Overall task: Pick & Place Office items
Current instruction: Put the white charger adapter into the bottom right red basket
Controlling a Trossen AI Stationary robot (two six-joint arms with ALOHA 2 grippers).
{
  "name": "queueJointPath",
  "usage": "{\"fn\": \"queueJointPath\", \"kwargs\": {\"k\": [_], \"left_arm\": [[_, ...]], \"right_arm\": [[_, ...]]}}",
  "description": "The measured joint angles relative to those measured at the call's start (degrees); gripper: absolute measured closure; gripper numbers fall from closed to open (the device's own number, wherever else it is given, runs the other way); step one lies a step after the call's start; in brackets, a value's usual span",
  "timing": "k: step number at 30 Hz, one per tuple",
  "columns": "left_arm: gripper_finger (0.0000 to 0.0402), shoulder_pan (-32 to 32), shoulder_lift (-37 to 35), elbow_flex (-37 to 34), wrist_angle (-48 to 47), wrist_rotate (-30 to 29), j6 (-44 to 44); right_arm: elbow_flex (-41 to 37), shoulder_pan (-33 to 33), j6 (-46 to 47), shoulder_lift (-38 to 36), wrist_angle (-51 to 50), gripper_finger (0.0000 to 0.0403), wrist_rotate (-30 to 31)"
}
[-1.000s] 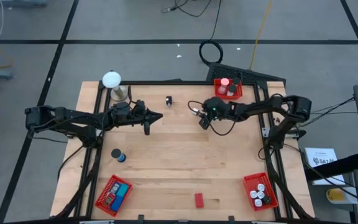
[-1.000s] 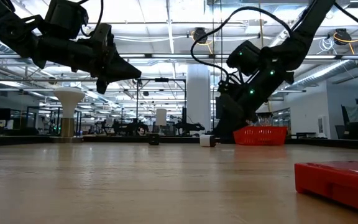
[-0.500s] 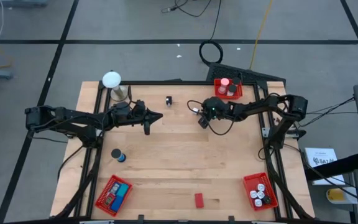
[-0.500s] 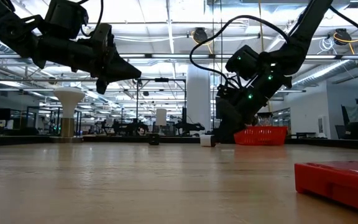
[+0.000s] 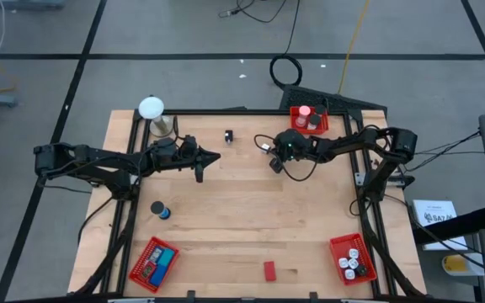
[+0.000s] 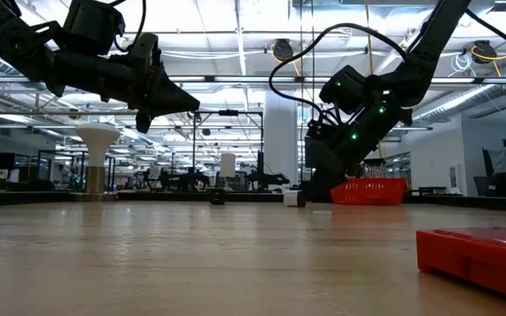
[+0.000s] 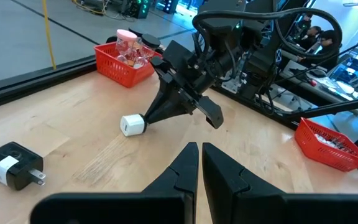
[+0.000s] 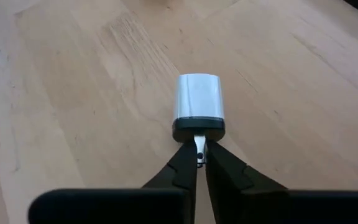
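My right gripper (image 8: 199, 152) is shut on a small white plug-like piece with a black base (image 8: 197, 99), low over the table's far middle (image 5: 261, 149). My left gripper (image 5: 217, 156) hovers shut above the table, left of that piece, and touches nothing. A black charger with a white label (image 7: 11, 165) lies flat on the wood between the two grippers, toward the far edge. A blue-and-black cylinder (image 5: 160, 209) stands near the left side. A red block (image 5: 269, 270) lies flat by the near edge. My right gripper pinches a thin metal prong (image 8: 199, 144) that sticks out of the white piece's black base, with only the fingertips on it. The fingers slant down from the table's right, as the left wrist view shows (image 7: 146, 118). The piece lies at table level (image 6: 293, 198).
Red mesh baskets sit at the far right (image 5: 308, 119), near left (image 5: 154, 261) and near right (image 5: 349, 257), each with small items inside. A white ball on a metal stand (image 5: 151, 109) is at the far-left corner. Bare wood spreads across the table's middle (image 5: 251, 219).
My right arm's wrist has dipped slightly toward the table and its fingers have closed on the white piece, which has kept its place.
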Motion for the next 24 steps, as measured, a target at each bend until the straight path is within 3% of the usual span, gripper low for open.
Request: {"fn": "queueJointPath", "kwargs": {"k": [6, 11, 14, 18, 24], "left_arm": [[0.0380, 0.0, 0.0, 0.0, 0.0, 0.0, -0.2], [0.0380, 0.0, 0.0, 0.0, 0.1, 0.0, -0.2], [0.0380, 0.0, 0.0, 0.0, 0.1, 0.0, -0.2], [0.0380, 0.0, 0.0, 0.0, 0.1, 0.0, 0.4], [0.0380, 0.0, 0.0, 0.0, 0.1, 0.0, 0.6]], "right_arm": [[0.0, 0.1, 2.3, -1.4, -1.2, 0.0395, -0.2], [0.0, 1.1, 6.9, -8.7, -8.0, 0.0395, -0.1], [0.7, 2.2, 11.9, -14.9, -18.0, 0.0395, -0.3], [3.5, 4.1, 21.5, -22.2, -36.1, 0.0395, -6.0], [9.1, 8.5, 35.7, -24.7, -62.0, 0.0394, -16.2]]}}
